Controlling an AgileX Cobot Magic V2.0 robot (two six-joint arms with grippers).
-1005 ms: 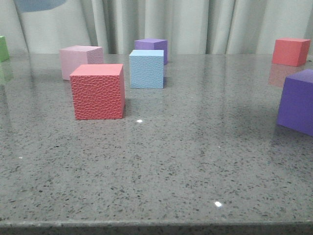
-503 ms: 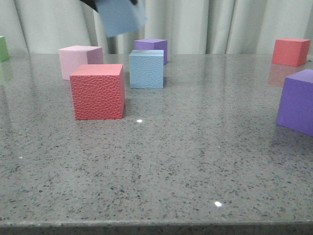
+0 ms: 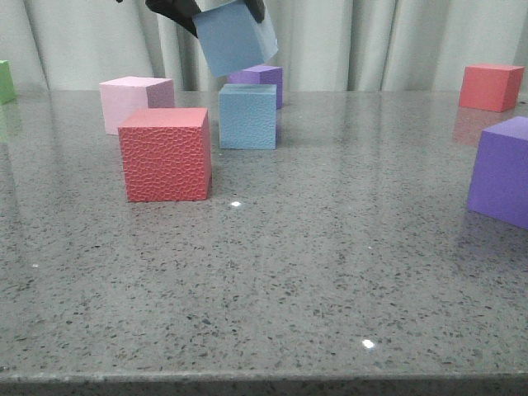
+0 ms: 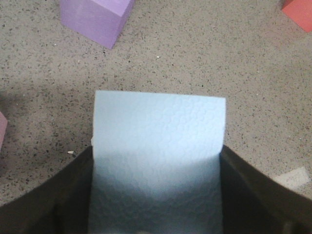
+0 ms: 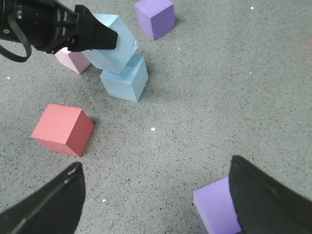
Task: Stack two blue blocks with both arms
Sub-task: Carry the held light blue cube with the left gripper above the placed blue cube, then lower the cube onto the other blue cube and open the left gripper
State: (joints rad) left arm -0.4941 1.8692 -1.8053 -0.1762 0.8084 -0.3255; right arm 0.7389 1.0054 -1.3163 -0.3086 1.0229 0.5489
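— Front view?
— The left gripper clamps a tilted pale-blue foam cube in the air, just above the pebbled pale-blue foam cube standing toward the far edge of the grey speckled worktop, not touching it.
— Left wrist?
— Black fingers press both sides of the held cube.
— Right wrist?
— The right gripper is spread wide, empty, near a purple foam cube.

held block above table block
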